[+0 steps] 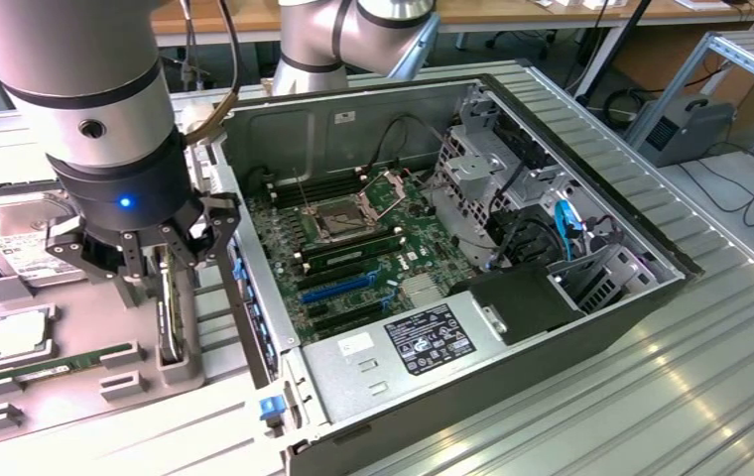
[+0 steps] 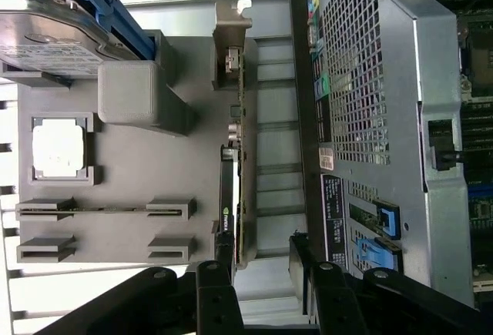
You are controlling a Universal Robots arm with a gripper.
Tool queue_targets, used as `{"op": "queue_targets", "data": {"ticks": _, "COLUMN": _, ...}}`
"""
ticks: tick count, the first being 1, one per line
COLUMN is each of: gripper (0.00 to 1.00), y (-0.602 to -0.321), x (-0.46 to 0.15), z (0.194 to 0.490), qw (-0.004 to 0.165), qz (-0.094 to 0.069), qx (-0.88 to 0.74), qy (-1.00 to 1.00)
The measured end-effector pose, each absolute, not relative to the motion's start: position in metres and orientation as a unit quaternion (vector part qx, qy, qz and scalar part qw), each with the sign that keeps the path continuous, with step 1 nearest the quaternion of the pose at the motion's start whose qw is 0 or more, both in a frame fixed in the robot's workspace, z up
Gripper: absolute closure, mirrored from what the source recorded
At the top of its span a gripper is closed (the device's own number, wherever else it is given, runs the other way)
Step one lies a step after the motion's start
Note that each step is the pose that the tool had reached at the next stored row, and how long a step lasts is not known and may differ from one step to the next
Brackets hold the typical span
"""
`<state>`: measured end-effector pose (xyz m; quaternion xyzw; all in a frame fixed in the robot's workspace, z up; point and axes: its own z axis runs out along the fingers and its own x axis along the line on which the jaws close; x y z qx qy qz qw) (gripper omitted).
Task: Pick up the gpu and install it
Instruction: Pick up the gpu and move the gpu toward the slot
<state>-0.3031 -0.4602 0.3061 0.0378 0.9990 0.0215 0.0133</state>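
The gpu point(image 2: 240, 158) stands on its long edge in a slot of the grey holder plate point(image 2: 139, 173). It is a thin dark card with a silvery bracket point(image 2: 231, 38) at its far end. My gripper point(image 2: 260, 256) is open, with one black finger on each side of the card's near end and a gap to each. In the exterior view the gripper point(image 1: 159, 273) hangs straight down over the gpu point(image 1: 166, 312), just beside the open computer case point(image 1: 483, 248).
The holder plate point(image 1: 86, 307) also carries a hard drive point(image 1: 20, 243), a processor chip point(image 1: 20, 332) and a green RAM stick point(image 1: 53, 367). The case lies on its side with the motherboard point(image 1: 350, 238) and blue card slots point(image 1: 337, 288) exposed. The case's perforated rear wall point(image 2: 377, 119) is close to the gripper.
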Motion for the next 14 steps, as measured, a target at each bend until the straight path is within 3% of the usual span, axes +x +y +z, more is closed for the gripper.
{"op": "queue_targets", "data": {"ticks": 14, "gripper": 0.58, "y": -0.4577, "x": -0.3037, "z": 0.3005, "qw": 0.013, "qz": 0.022, "qx": 0.038, "qy": 0.999}}
